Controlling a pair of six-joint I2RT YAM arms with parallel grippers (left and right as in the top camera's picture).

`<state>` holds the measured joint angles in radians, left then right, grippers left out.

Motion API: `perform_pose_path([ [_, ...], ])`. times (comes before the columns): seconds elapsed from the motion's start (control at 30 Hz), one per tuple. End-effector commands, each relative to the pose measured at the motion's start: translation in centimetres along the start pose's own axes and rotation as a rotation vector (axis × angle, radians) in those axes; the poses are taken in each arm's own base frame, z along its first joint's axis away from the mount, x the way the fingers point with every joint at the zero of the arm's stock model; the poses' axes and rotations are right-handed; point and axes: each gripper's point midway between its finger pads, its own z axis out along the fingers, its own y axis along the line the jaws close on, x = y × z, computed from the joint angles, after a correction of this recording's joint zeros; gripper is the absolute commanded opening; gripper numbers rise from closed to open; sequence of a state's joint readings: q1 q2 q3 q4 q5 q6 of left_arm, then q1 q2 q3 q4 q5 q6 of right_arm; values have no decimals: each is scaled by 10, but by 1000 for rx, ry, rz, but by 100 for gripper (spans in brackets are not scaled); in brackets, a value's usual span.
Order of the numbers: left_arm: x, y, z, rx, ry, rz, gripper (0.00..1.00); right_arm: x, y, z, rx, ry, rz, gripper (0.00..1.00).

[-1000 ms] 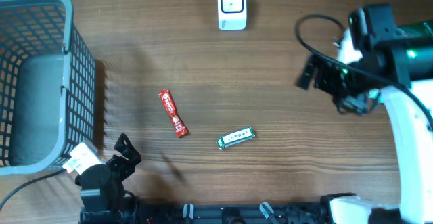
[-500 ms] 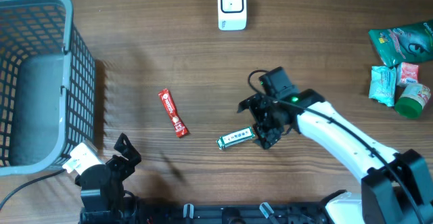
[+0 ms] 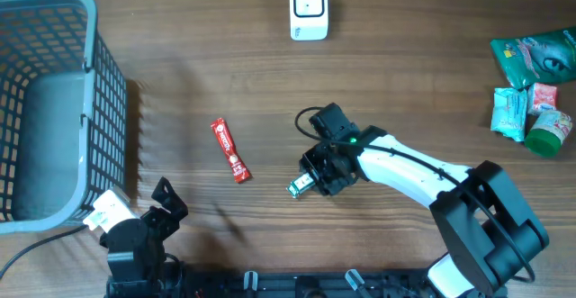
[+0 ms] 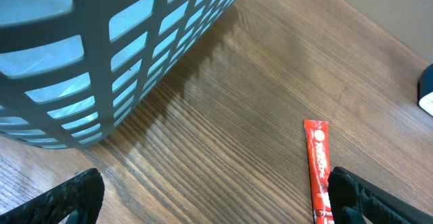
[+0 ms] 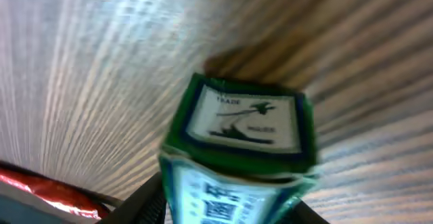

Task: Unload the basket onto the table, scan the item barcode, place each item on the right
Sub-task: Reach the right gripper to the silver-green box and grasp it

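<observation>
Bright, even light from above fills the overhead view, and the basket (image 3: 54, 100) throws a soft gridded shadow onto the table (image 3: 405, 64) just to its right. The left wrist view is sharp and shows that same shadow beside the basket. The right wrist view is smeared and out of focus: the green packet (image 5: 237, 143) is blurred, with pale glare streaking the wood grain.
</observation>
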<state>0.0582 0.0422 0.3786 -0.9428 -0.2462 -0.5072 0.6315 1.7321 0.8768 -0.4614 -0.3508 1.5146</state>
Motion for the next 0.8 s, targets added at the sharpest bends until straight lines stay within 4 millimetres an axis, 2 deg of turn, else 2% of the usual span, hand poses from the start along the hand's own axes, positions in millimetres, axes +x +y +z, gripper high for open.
perform_pose_path([
  [0.0, 0, 2, 1, -9, -5, -3, 100, -15, 36, -10, -67, -92, -375, 45],
  [0.07, 0, 2, 1, -9, -5, -4, 100, -15, 57, -22, -93, -122, -678, 47],
  [0.1, 0, 2, 1, -9, -5, -3, 100, -17, 61, -27, -74, -148, -807, 48],
  [0.17, 0, 2, 1, -9, -5, -3, 100, -20, 58, -35, -3, -170, -1068, 50],
  [0.2, 0, 2, 1, -9, -5, -4, 100, -23, 55, -39, 36, -174, -1114, 56],
  [0.23, 0, 2, 1, -8, -5, -3, 100, -20, 54, -44, 49, -159, -1109, 63],
  [0.27, 0, 2, 1, -8, -5, -4, 100, -13, 58, -47, 24, -133, -1104, 66],
  [0.3, 0, 2, 1, -9, -5, -4, 100, 0, 66, -49, -28, -90, -1087, 58],
  [0.33, 0, 2, 1, -9, -5, -4, 100, 5, 70, -49, -56, -78, -1035, 39],
  [0.43, 0, 2, 1, -9, -5, -4, 100, -2, 69, -46, -10, -147, -983, 28],
  [0.57, 0, 2, 1, -9, -5, -4, 100, 12, 63, -27, 31, -130, -1004, 22],
  [0.6, 0, 2, 1, -9, -5, -4, 100, 19, 60, -16, 46, -113, -1016, 19],
  [0.67, 0, 2, 1, -9, -5, -3, 100, 30, 53, 2, 80, -83, -1043, 20],
  [0.77, 0, 2, 1, -9, -5, -4, 100, 27, 39, 1, 130, -64, -968, 19],
])
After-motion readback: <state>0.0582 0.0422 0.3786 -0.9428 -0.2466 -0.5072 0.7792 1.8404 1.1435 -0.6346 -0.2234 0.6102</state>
